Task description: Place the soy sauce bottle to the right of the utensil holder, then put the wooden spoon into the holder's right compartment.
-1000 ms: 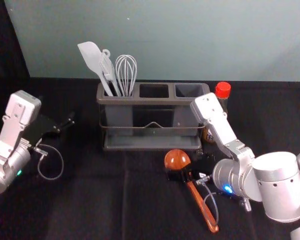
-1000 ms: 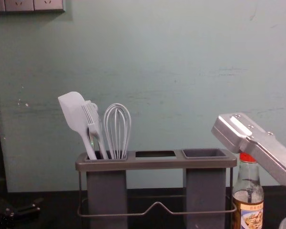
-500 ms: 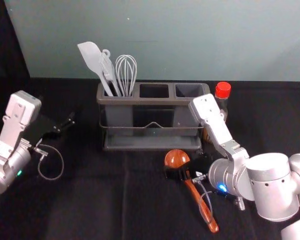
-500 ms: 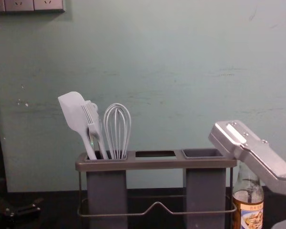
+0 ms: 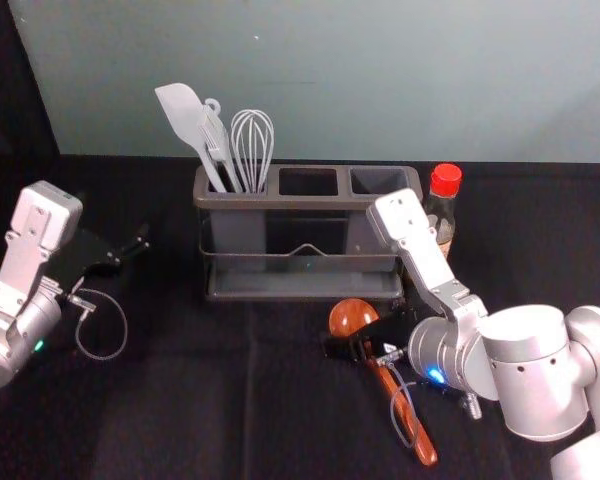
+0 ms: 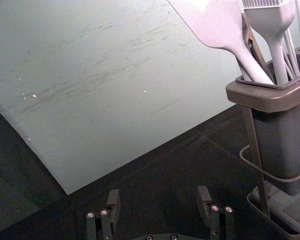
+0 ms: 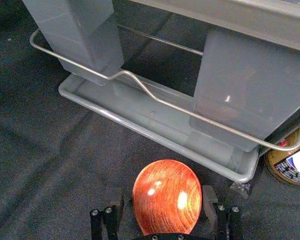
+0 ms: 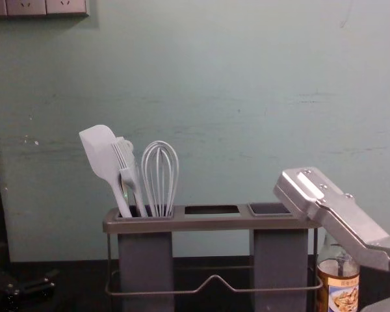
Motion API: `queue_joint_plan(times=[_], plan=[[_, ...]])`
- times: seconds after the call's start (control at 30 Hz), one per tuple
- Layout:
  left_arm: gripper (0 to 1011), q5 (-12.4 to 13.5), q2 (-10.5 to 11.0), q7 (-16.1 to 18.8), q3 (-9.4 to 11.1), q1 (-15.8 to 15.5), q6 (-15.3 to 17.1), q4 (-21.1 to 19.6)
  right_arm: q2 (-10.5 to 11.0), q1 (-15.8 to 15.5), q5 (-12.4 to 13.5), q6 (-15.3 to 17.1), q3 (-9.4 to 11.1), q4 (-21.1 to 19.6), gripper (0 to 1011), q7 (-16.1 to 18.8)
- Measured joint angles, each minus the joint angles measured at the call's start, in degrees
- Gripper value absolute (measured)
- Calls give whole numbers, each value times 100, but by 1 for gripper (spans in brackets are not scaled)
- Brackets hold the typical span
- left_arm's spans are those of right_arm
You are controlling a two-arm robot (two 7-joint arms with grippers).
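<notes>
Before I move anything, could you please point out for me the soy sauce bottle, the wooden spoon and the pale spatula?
Soy sauce bottle [image 5: 446, 180]: head view, on its red cap.
Wooden spoon [image 7: 167, 195]: right wrist view, on its round bowl.
Pale spatula [image 8: 103, 153]: chest view, on its flat blade.

Room was free above the middle compartment. Utensils blocked the left one, the right arm leaned before the right one, and the bottle stood beside the holder.

right tool | shifted slightly left with its arm | head view: more soy sauce bottle showing
</notes>
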Motion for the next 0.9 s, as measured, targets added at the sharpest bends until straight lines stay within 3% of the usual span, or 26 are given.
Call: queue_joint_plan(times=[0.7, 0.9], plan=[[1005, 0, 0, 0, 0, 0, 0, 0, -85, -18, -318, -39, 26, 53, 995, 130], [1005, 0, 0, 0, 0, 0, 0, 0, -121, -33, -380, -56, 69, 83, 863, 177]])
